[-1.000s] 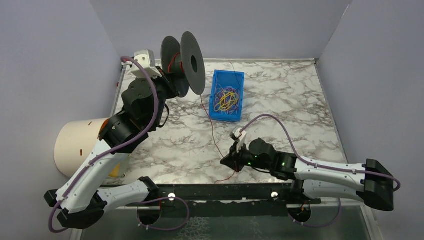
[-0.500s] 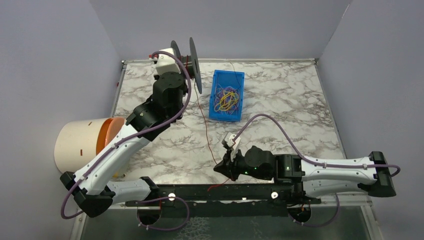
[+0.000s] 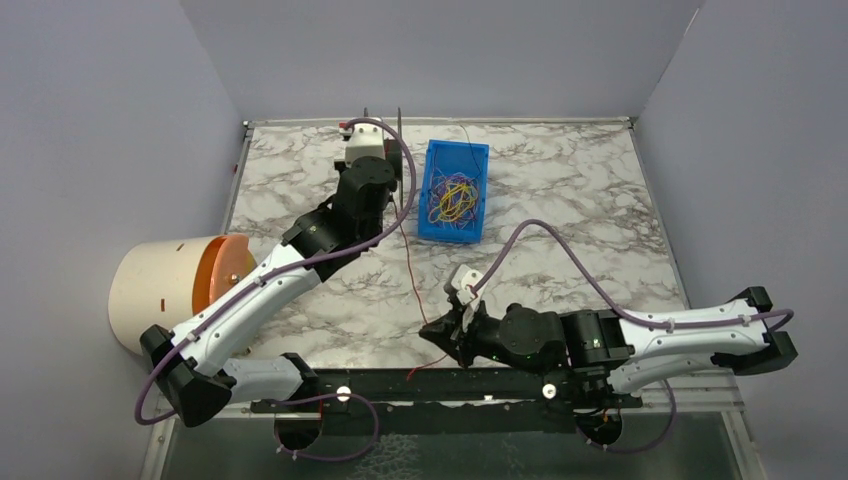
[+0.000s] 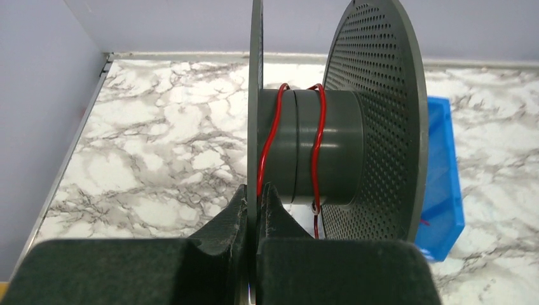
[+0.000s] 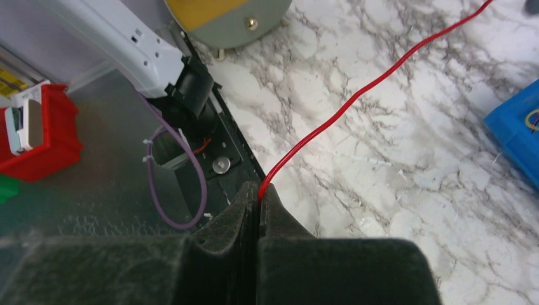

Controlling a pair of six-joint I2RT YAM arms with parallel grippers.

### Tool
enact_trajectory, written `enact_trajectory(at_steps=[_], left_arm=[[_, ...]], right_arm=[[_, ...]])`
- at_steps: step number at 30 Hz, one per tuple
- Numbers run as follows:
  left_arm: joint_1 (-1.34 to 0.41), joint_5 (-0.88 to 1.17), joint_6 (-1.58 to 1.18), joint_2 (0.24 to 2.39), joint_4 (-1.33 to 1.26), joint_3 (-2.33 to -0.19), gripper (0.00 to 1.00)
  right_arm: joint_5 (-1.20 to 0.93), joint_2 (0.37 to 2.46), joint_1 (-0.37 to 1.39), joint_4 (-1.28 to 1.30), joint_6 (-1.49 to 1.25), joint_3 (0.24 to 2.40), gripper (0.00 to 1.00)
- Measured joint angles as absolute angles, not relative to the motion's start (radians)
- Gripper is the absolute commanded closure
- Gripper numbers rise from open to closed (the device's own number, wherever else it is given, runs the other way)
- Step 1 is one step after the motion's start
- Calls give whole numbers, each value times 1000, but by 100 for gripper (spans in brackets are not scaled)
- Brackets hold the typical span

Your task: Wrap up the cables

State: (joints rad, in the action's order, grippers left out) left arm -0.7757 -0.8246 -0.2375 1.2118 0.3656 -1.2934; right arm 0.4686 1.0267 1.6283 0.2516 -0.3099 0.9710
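Our left claw [image 4: 255,194] pinches the spool [image 4: 343,146] rim at far left. Our right claw [image 5: 259,190], at the near edge, is clamped on the red cable [image 5: 346,101]. Other cables [image 3: 452,198] lie in the bin [image 3: 458,153]. If tension drops, we risk the two loose turns slipping off the hub.

Robotics lab test cell: plain lilac partition walls [image 3: 500,50], marble-print table [image 3: 580,200], black arm-mounting rail [image 3: 480,385].
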Motion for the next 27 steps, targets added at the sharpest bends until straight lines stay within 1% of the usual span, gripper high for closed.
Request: enact_trajectory(at_steps=[4, 9, 14, 15, 22, 27], left_arm=[[-776, -791, -218, 1212, 365, -1226, 100], [-776, -725, -196, 1205, 364, -1151, 100], [-776, -616, -170, 1188, 383, -1096, 100], [-776, -528, -150, 1174, 402, -1079, 100], [-776, -398, -109, 1144, 423, -1047, 100], [-791, -303, -87, 1129, 464, -1018, 100]], right_arm=[[523, 1049, 1642, 286, -269, 1059, 99], [595, 1047, 1643, 309, -216, 1107, 99], [676, 1031, 1645, 331, -156, 1129, 99], [744, 1029, 1646, 339, -105, 1159, 99], [834, 1031, 1642, 322, 35, 1179, 99], [844, 1031, 1569, 286, 146, 1181, 99]])
